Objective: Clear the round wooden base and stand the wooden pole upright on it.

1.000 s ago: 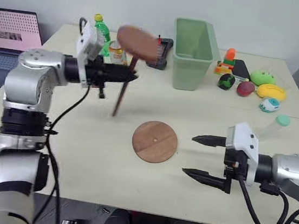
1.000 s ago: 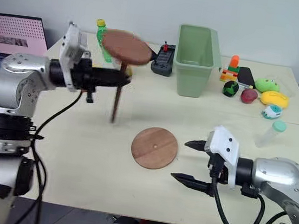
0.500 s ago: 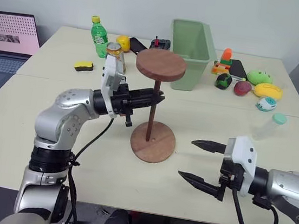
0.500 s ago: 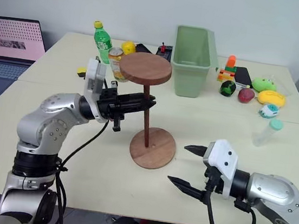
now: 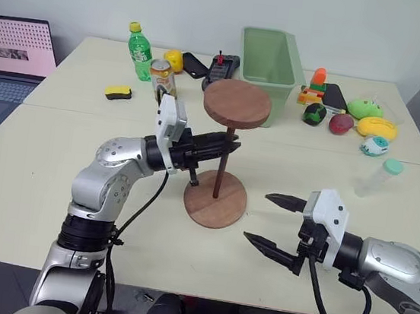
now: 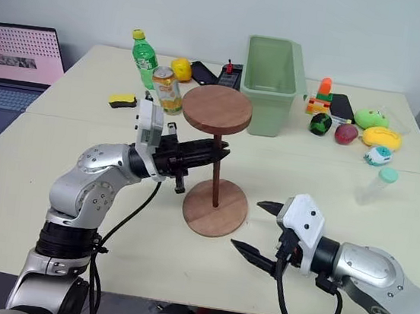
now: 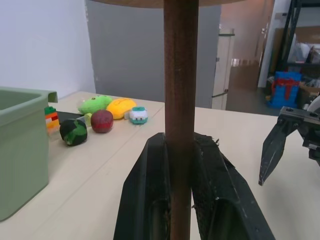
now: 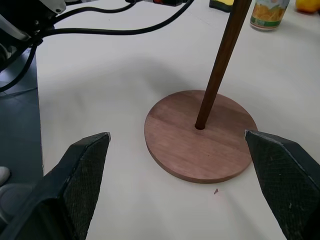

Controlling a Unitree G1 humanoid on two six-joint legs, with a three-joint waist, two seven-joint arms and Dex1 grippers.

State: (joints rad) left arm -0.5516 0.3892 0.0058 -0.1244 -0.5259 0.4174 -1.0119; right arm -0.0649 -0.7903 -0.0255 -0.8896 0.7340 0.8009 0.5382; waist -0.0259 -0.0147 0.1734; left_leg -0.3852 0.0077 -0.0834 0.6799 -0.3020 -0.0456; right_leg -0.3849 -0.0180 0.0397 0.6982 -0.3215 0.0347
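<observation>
On a pale table (image 5: 42,152) against a white wall, my left gripper (image 5: 230,147) clamps the wooden pole (image 5: 222,166) upright, foot at the centre of the round wooden base (image 5: 215,198) — my right gripper (image 5: 275,223) waits nearby, jaws spread, empty.

You're looking at a lab or test room: a pale bench (image 5: 39,174) strewn with toy fruit (image 5: 378,128), an open laptop (image 5: 12,52) beside it, bare walls, and storage shelving (image 7: 300,55) behind.

Head eyes overlook the table (image 5: 34,151); wrist cameras sit close.
</observation>
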